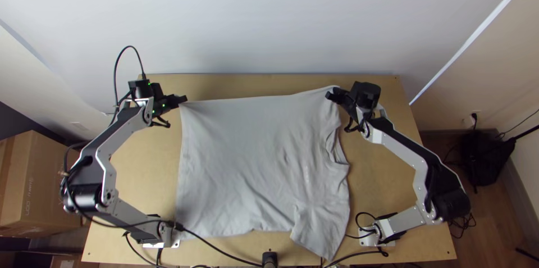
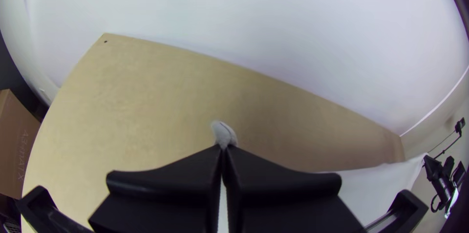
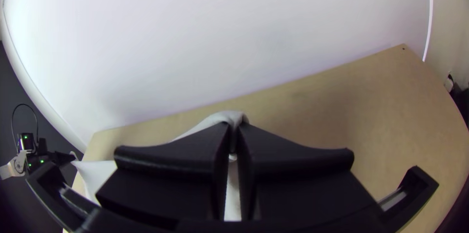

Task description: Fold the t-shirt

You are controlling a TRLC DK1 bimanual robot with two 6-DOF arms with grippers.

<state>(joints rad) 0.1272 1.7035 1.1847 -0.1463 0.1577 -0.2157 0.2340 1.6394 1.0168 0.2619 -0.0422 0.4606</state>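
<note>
The light grey t-shirt [image 1: 252,161] hangs and lies between the arms in the top view, its upper edge pulled nearly straight, with wrinkles toward its right side and a sleeve at the lower right. My left gripper [image 1: 183,100] holds the shirt's upper left corner; in the left wrist view a small tuft of cloth [image 2: 224,134] pokes out from my left gripper [image 2: 223,148], shut on it. At the upper right corner is my right gripper [image 1: 329,95]. The right wrist view has the shirt's edge [image 3: 225,116] pinched in my right gripper [image 3: 236,126], its fingers closed on the fabric.
Bare wooden table [image 1: 269,83] shows beyond the shirt and along both sides. A wall rises behind the table's far edge. Black cables [image 1: 219,250] cross the near edge, where a dark post [image 1: 270,259] stands. Cardboard boxes [image 1: 39,184] are left of the table.
</note>
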